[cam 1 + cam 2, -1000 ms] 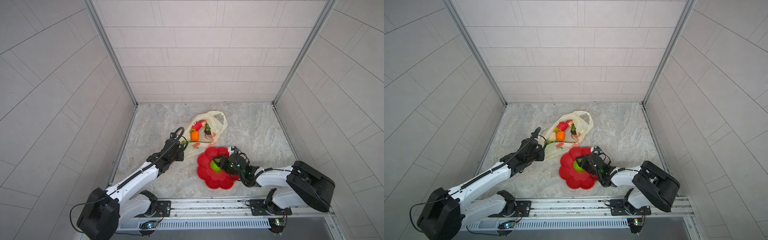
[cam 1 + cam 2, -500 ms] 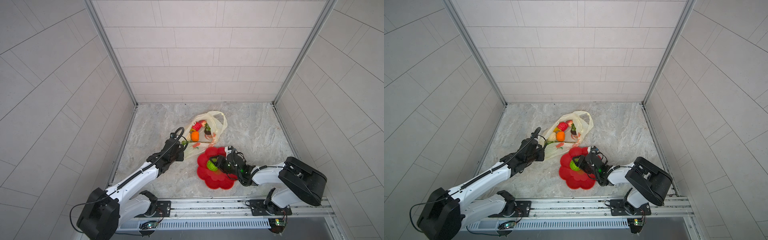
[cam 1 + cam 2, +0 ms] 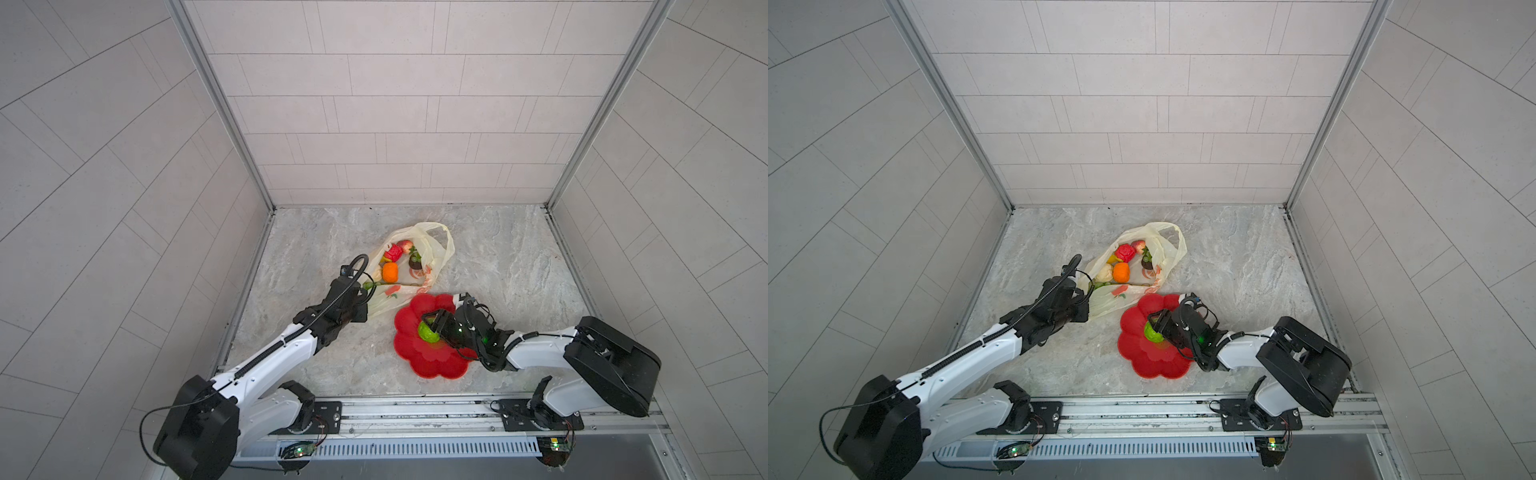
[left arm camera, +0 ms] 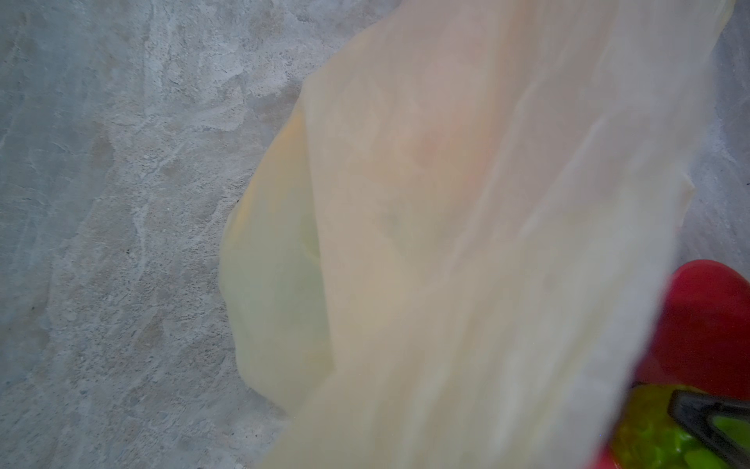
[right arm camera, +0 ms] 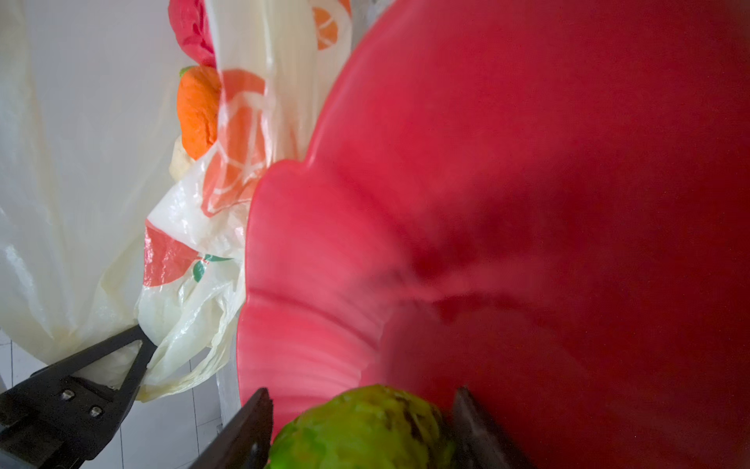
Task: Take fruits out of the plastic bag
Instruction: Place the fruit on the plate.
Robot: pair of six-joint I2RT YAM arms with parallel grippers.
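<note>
1. I am seeing the left gripper (image 5: 143, 339) pinching a bunched fold of the plastic bag (image 5: 81, 203), with its jaws closed tight on the film.
2. The plastic bag is lying on the marble table (image 3: 498, 257) with its mouth gaping open. Its near edge is touching the rim of the red flower-shaped plate (image 3: 432, 361).
3. Inside the bag, in both top views, I am making out an orange (image 3: 390, 272), red pieces (image 3: 392, 252) and a dark mangosteen (image 3: 414, 261). In a top view a cream bulb (image 3: 1104, 272) is lying beside the orange.
4. The right gripper (image 3: 430, 328) is reaching over the plate, its jaws standing well apart on either side of a green fruit (image 5: 365, 430).
5. The fingers are sitting close against that fruit. I cannot tell whether they are squeezing it or standing just clear of it.
6. The green fruit is outside the bag, over the plate's middle. I cannot tell whether it is resting on the plate.
</note>
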